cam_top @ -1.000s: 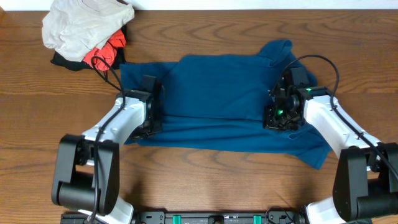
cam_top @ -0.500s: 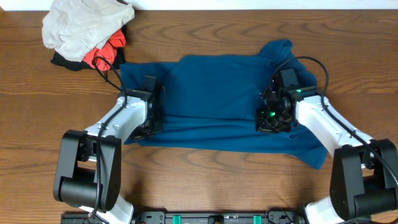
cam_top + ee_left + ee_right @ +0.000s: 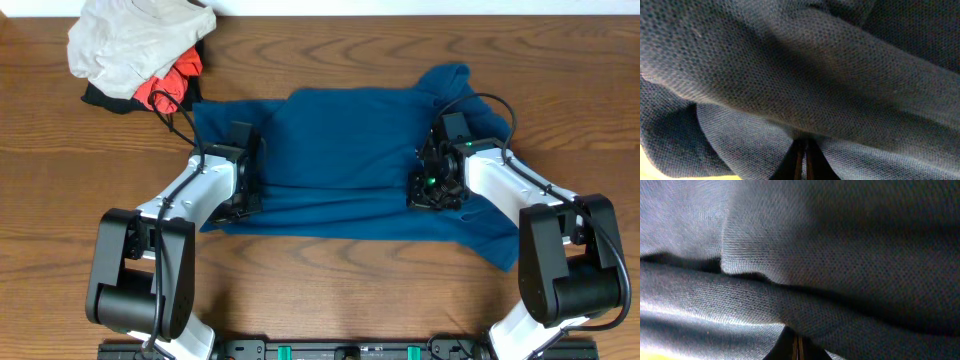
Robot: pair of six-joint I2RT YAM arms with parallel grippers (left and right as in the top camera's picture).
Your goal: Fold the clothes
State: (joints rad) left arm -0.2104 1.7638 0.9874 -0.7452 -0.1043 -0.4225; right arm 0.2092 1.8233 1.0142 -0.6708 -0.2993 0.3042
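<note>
Wood table [image 3: 330, 290]: left tool [image 3: 802, 159] and right tool [image 3: 796, 349] pinch teal shirt [image 3: 340, 140], ends buried

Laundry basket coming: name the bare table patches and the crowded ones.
Bare table: the far right corner beyond the blue shirt; the left side below the garment pile, outside the left arm; the near strip between the shirt's hem and the arm bases. Crowded: far left corner under the pile, and the centre, with both arms on the shirt.
</note>
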